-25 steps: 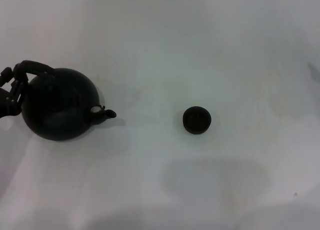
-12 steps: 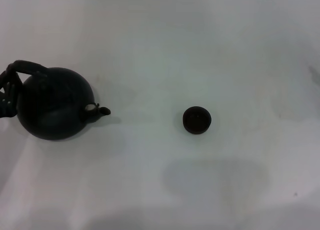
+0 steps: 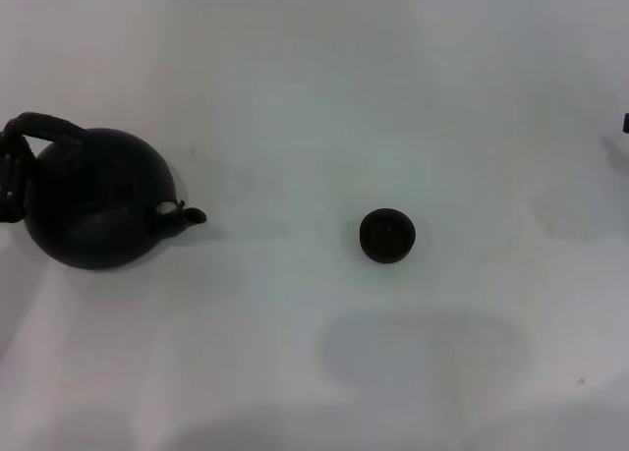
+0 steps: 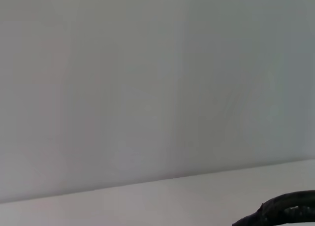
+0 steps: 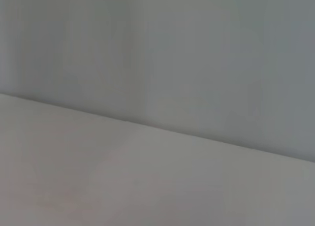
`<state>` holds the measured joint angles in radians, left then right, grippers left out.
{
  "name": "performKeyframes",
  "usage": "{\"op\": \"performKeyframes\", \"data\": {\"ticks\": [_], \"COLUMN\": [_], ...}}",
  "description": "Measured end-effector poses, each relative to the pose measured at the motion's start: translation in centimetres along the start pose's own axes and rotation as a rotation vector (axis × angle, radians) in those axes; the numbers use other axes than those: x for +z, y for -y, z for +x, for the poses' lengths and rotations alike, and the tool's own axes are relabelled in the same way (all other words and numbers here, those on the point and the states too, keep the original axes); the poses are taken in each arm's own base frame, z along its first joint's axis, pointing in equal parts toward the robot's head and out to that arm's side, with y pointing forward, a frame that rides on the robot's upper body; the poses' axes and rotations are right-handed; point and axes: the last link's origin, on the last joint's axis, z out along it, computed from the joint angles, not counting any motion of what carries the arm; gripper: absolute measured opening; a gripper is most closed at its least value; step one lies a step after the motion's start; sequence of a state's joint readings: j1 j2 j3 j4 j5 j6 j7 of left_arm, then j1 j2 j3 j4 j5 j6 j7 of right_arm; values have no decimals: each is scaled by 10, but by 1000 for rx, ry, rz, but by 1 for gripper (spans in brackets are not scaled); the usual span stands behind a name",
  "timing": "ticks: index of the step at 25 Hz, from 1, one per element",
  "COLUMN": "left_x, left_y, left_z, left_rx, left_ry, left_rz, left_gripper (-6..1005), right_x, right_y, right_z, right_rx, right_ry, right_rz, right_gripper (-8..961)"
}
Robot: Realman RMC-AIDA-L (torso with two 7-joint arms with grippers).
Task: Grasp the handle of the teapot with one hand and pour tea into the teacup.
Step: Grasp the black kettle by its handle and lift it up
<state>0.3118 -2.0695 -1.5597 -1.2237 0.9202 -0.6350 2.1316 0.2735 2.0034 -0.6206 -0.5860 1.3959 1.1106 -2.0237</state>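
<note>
Item: large round matte black teapot [image 3: 93,210], far left of the white table [image 3: 324,97], spout toward the small black handleless teacup [image 3: 387,235], well apart. Left gripper [image 3: 10,181] at the thick black arched handle [image 3: 44,127] (finger state: closed on it). Advice: keep the pot level in transit.

Left gripper [image 3: 10,181] at the picture's left edge, black, knobbly jointed finger links, only partly seen, matte finish throughout
</note>
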Motion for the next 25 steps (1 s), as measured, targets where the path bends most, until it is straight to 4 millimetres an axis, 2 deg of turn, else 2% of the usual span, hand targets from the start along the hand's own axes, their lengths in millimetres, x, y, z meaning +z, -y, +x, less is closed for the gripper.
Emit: {"op": "performKeyframes", "data": {"ticks": [10, 16, 25], "left_x": [18, 37, 64], "left_y": [5, 6, 3], "left_z": [28, 41, 60], "left_rx": [89, 144, 179], "left_ry": [-63, -9, -9], "left_rz": [-105, -188, -200], "left_gripper": [104, 104, 105], "right_x": [5, 9, 11], "right_y": [-7, -9, -13], "right_z": [4, -2, -2], "right_rx": [-31, -49, -54], "right_ry": [2, 21, 34], "right_rz": [-16, -34, -53], "right_gripper": [856, 855, 855]}}
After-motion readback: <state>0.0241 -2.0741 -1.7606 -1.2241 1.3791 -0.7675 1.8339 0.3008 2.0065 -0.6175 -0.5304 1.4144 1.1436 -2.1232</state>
